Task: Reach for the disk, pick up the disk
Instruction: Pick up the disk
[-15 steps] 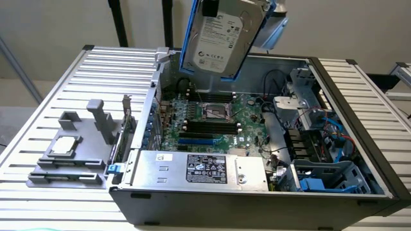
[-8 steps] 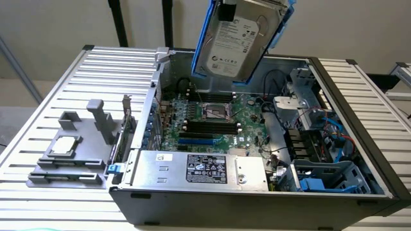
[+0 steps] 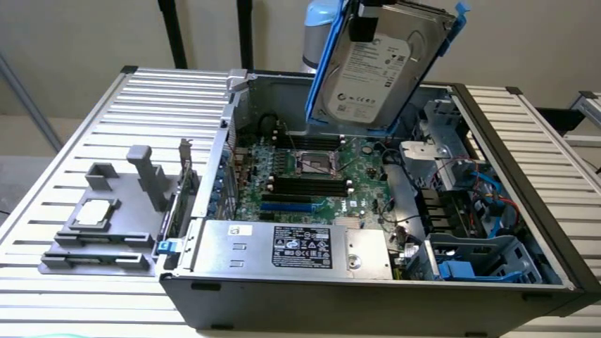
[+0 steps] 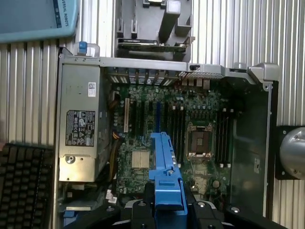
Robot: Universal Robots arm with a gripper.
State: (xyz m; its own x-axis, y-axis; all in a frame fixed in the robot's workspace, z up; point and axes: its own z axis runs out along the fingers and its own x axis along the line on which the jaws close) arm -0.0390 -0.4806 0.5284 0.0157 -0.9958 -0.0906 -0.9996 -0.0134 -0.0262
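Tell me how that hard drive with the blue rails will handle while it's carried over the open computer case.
The disk looks like a rigid metal slab, so it probably won't flex. It hangs tilted above the motherboard, so a slip would likely land on components. The hand appears to grip a blue plastic rail, which may be smoother than the metal.

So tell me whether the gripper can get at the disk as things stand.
Yes, it seems so: the disk hangs lifted above the open computer case, its blue rail apparently already in the gripper.
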